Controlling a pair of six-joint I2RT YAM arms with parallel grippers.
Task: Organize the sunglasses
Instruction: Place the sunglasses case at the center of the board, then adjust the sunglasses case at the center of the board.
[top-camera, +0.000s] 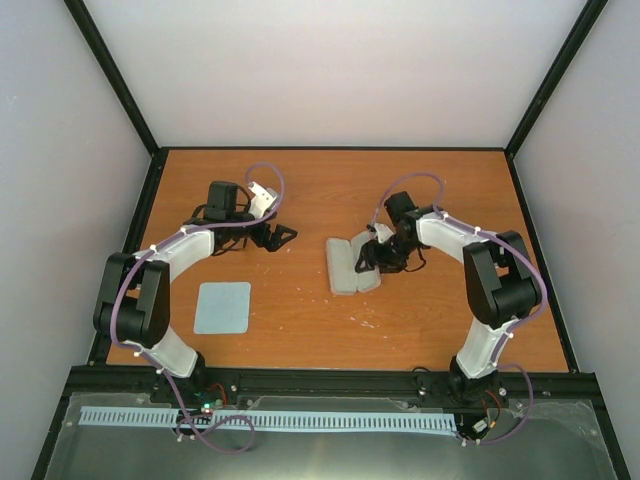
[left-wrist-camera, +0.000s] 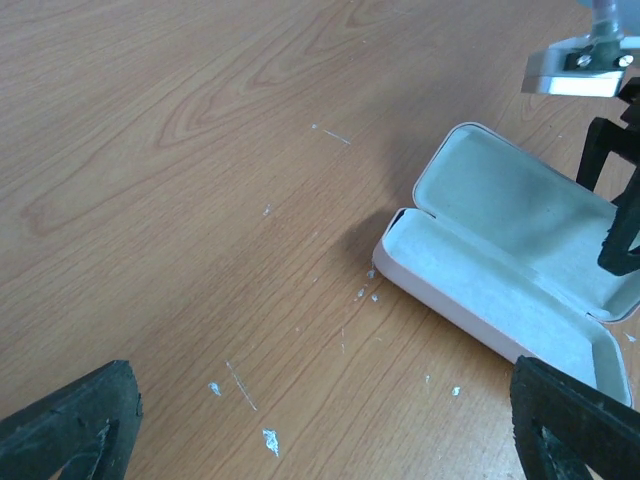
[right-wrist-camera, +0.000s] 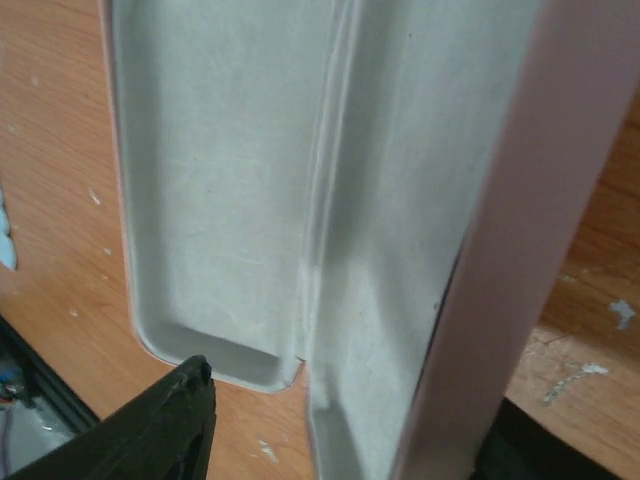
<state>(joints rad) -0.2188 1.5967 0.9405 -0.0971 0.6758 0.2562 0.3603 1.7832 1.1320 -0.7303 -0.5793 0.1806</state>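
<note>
The pink case (top-camera: 348, 266) lies open at the table's middle, its pale lining up and both halves empty. My right gripper (top-camera: 376, 257) is at the case's right edge. In the right wrist view its jaws (right-wrist-camera: 350, 440) stand wide apart, one finger (right-wrist-camera: 170, 425) left of the near half of the case (right-wrist-camera: 220, 180) and the other behind its pink wall. My left gripper (top-camera: 276, 237) is open and empty over bare wood, left of the case. In the left wrist view the gripper (left-wrist-camera: 320, 440) faces the case (left-wrist-camera: 500, 250). The sunglasses show in no view.
A pale blue-grey square cloth (top-camera: 222, 307) lies flat at the front left, near the left arm's base. The black frame rails (top-camera: 330, 381) edge the table. White specks (left-wrist-camera: 270, 440) dot the wood.
</note>
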